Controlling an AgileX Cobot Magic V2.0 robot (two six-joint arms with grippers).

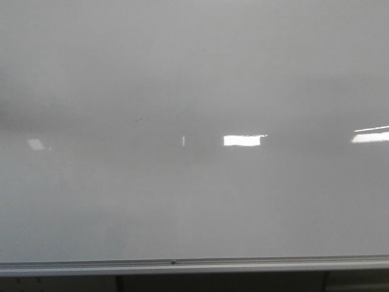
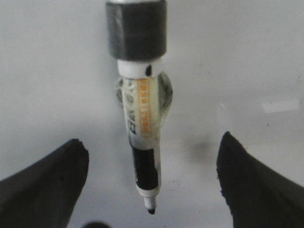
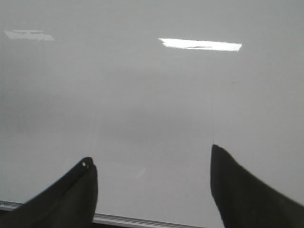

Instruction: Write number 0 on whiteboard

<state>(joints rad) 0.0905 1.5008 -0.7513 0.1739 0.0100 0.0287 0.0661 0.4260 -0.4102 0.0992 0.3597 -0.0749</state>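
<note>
Ahead of left pincer (image 2: 152, 185): whiteboard (image 1: 194, 201) blank, no 0 | marker (image 2: 142, 128) mounted between spread jaws, tip boardward | right pincer (image 3: 152, 185) open, empty

Glossy smooth whiteboard (image 1: 194, 201), silver metal rail (image 1: 194, 265), plastic marker (image 2: 142, 118)

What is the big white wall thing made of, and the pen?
The whiteboard looks like a smooth, glossy coated panel, since it mirrors bright ceiling lights. Its bottom rail looks like brushed silver metal. The marker seems to be white plastic with a printed label, with dark tape wrapped round its mount.
</note>
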